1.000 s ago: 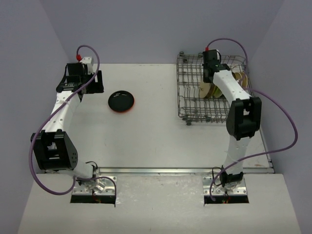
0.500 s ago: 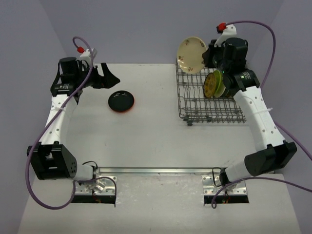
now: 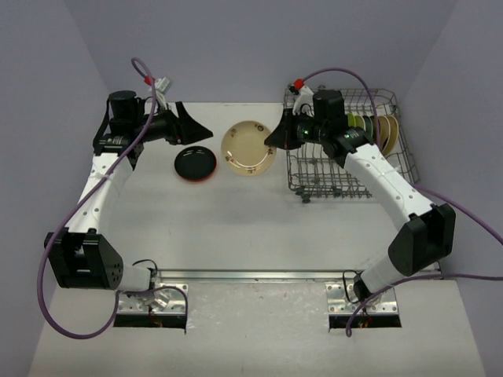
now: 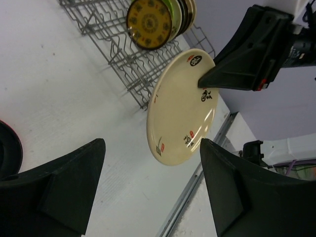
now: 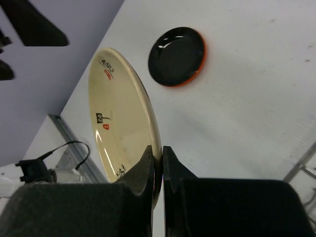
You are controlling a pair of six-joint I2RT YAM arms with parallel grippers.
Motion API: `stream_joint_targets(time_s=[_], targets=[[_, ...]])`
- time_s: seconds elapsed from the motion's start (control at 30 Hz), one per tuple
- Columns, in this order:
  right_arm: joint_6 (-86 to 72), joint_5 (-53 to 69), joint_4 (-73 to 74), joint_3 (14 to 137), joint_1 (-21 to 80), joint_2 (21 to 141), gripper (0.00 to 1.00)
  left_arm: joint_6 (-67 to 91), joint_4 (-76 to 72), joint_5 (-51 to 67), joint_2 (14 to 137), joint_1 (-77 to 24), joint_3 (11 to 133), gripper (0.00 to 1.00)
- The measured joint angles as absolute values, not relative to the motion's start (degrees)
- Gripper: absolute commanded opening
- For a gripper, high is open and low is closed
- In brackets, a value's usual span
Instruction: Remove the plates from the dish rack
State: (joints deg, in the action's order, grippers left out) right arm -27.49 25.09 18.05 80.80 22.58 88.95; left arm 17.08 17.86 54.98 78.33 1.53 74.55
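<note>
White worktop, lilac walls: the right tool (image 3: 273, 141), pinching the cream plate (image 3: 249, 148) by its rim, has swung it out of the dish rack (image 3: 314, 169) to hang tilted beside the black plate (image 3: 195, 163). Facing it, the left tool (image 3: 195, 129) stands spread. Several plates (image 3: 365, 126) remain racked, so unloading looks partway done.

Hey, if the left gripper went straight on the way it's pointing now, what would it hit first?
Most likely the cream plate, which the right gripper pinches by its rim, straight ahead of the open left gripper; the depth is hard to judge.
</note>
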Motion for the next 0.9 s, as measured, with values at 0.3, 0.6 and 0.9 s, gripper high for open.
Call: stream_joint_targets(time_s=[0.3,0.6,0.9], targets=[[-28.3,29.2,16.8,81.0,25.3,89.4,0.0,8.8,26.5,50.2,82.2,-4.2,76.9,0.5],[-28.3,30.5,16.8,81.5,26.1,90.9,0.0,4.0,30.3,48.5,83.6,-4.9,76.9,0.24],[-28.6,30.6,17.1,82.2,26.4,92.9,0.56,3.0,30.8,47.7,83.6,-5.6,76.6,0.0]])
